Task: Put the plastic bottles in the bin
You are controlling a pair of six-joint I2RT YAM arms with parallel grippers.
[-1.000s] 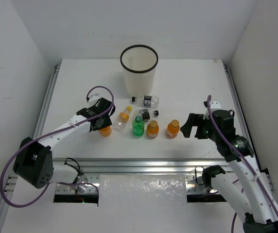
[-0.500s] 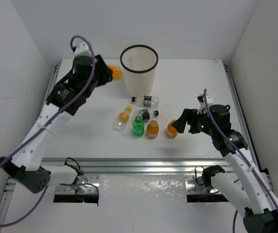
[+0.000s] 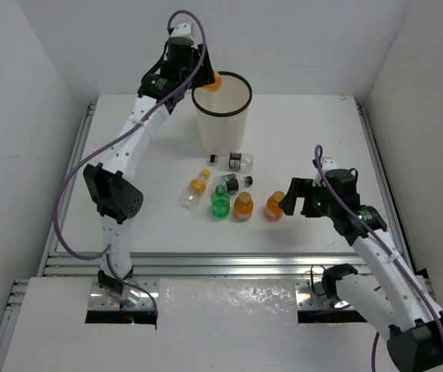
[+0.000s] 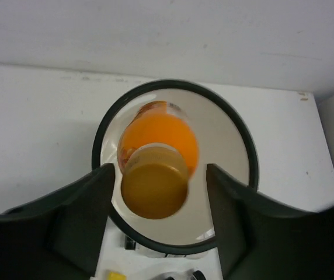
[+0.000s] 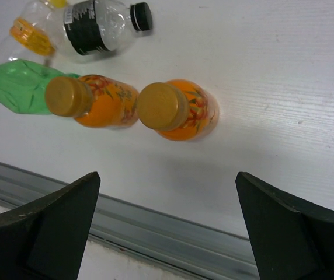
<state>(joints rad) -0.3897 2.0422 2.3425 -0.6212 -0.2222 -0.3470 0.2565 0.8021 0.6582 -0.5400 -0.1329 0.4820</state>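
Note:
The white bin [image 3: 221, 116] stands at the back middle. My left gripper [image 3: 198, 74] is high over its rim, jaws open. An orange bottle [image 3: 211, 80] hangs loose between the fingers, with a gap on each side in the left wrist view [image 4: 158, 146], over the bin's opening [image 4: 97, 154]. My right gripper [image 3: 287, 200] is open and empty, just right of a standing orange bottle [image 3: 276, 205] [image 5: 178, 111]. Another orange bottle [image 3: 243, 205], a green one [image 3: 220, 201], a clear one with a yellow-orange cap [image 3: 194, 190] and two black-labelled clear ones [image 3: 233, 161] [image 3: 235, 183] sit before the bin.
White walls close in the table on the left, right and back. A metal rail [image 3: 221, 263] runs along the near edge, also seen in the right wrist view [image 5: 173, 233]. The left arm stretches tall from its base toward the bin.
My left arm lifted an orange bottle off the table at the left, swung it up and right over the bin, and opened. My right gripper edged toward the rightmost orange bottle.

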